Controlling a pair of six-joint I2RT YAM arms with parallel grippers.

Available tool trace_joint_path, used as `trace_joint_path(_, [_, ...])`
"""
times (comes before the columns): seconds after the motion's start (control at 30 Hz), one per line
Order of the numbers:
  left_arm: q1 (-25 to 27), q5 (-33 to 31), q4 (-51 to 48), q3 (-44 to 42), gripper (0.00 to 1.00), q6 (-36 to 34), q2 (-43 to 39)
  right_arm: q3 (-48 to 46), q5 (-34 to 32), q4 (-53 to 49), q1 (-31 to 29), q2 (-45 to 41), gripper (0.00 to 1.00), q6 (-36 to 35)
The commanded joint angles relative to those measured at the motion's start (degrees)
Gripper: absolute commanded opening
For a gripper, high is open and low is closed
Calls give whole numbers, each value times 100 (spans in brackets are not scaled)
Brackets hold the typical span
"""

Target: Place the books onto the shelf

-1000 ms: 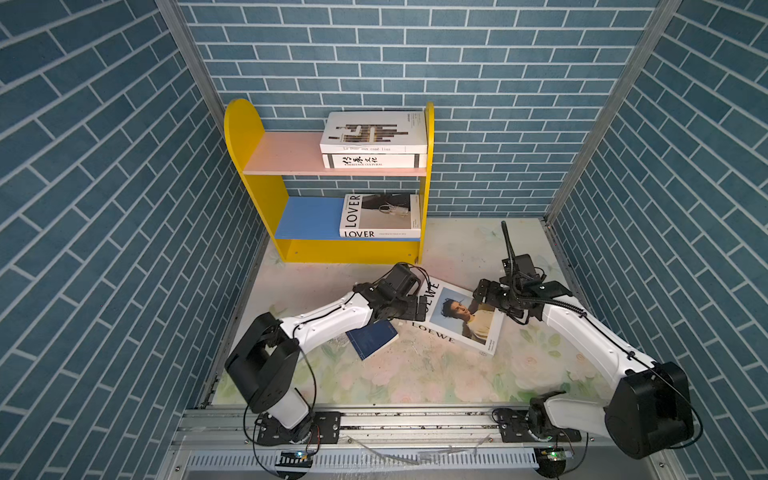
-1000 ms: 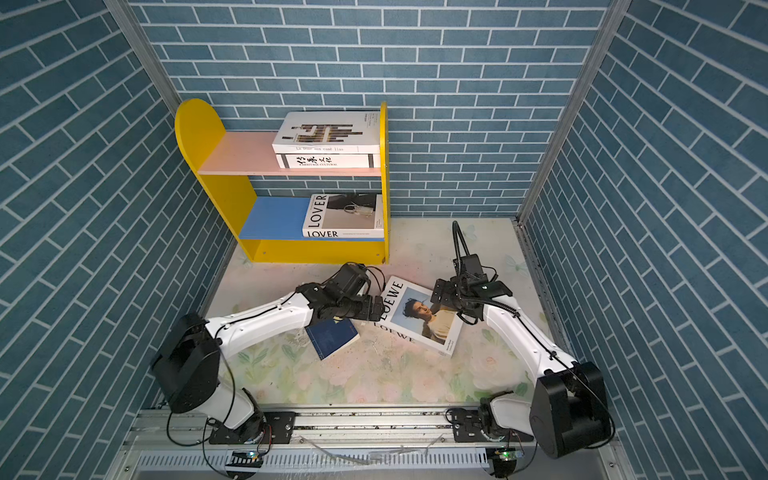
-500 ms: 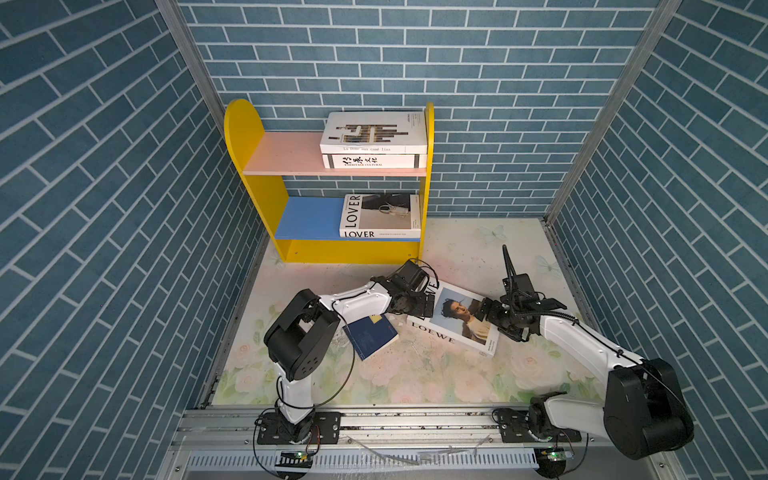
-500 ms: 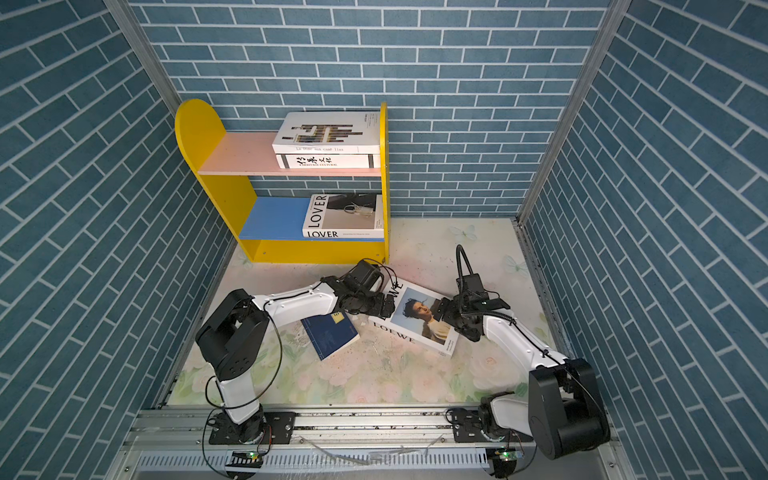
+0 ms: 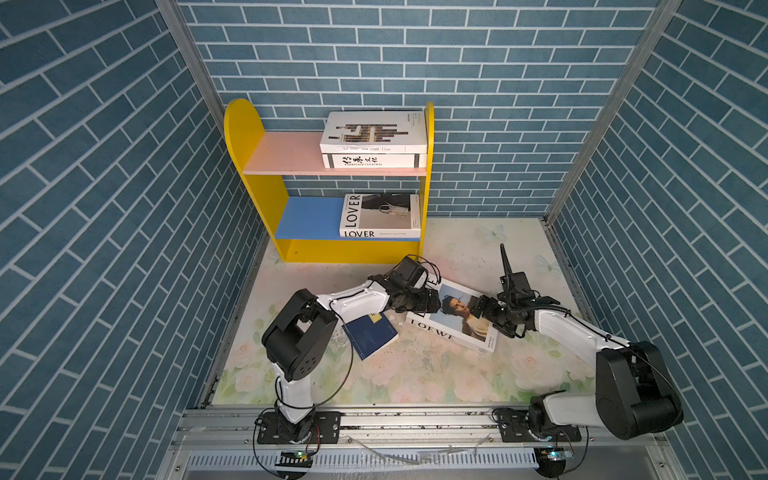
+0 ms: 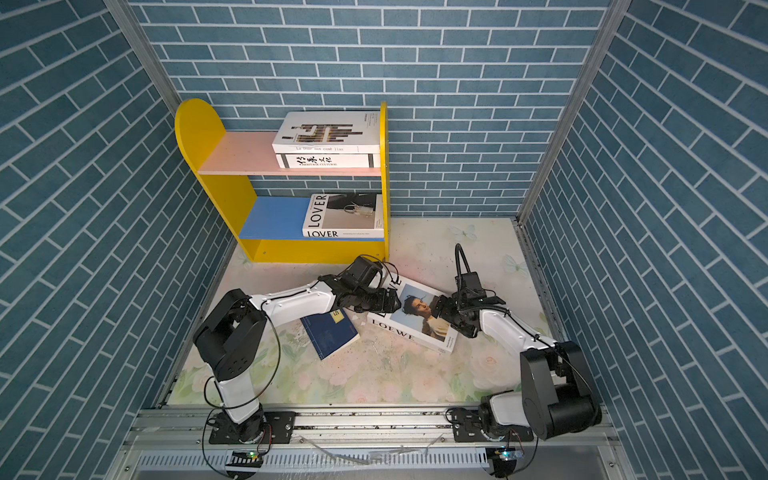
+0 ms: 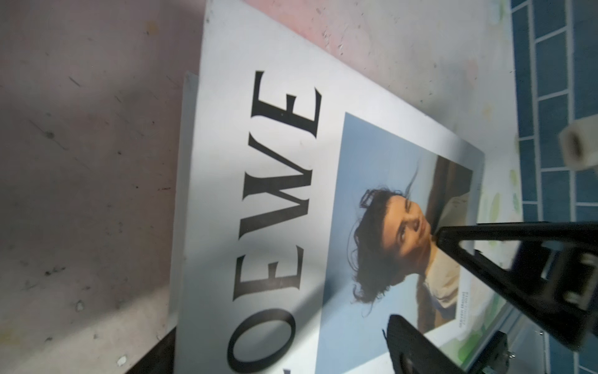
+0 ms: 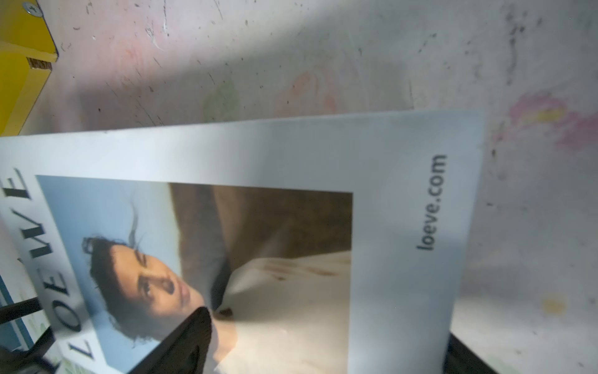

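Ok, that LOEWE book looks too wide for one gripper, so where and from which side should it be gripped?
Grip the LOEWE book by its left and right edges, one arm coming in low from each side. It lies flat as a wide, thick slab, so fingers can probably pinch its thickness, one over the cover, one under.

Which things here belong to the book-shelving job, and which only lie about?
Job: yellow wooden shelf; white LOEWE portrait book; thin navy book; white LOVER book; white brown-bar book; white Heritage Cultural book.
Only surroundings: floral tabletop; blue brick-pattern walls.
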State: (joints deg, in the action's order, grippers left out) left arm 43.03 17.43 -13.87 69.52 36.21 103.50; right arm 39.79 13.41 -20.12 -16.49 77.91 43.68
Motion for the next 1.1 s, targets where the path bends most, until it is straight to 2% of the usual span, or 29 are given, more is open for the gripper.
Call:
trace_joint_path(0.0, [172, 485, 188, 285, 93, 167, -441, 46, 682, 654, -88, 82, 92, 107])
trace_joint_path(0.23, [312, -149, -232, -90, 93, 548, -1288, 427, 932, 1001, -431, 383, 92, 112])
trace_joint_path(0.57, [270, -1576, -1057, -1837, 98, 1284, -3089, 622, 1047, 1605, -1135, 1099, 91, 310])
trace_joint_path(0.7, [23, -1958, -1433, -2595, 100, 1999, -3695, 683, 889, 1646, -1261, 1412, 90, 334])
trace_joint_path(0.8, [-272, -1992, -1322, -3270, 100, 2525, -4231, 738, 748, 1531, -1264, 1533, 90, 302])
trace_joint_path(0.93, [-434, -2165, -1411, -3522, 100, 2533, -4884, 793, 566, 1296, -1261, 1564, 89, 190])
trace_joint_path(1.0, [-601, -1902, -1373, -3605, 100, 2412, -4959, 828, 458, 1132, -1258, 1565, 88, 117])
trace_joint_path(1.07, [-811, -1313, -1012, -3739, 100, 2263, -4868, 887, 358, 931, -1261, 1547, 86, 47])
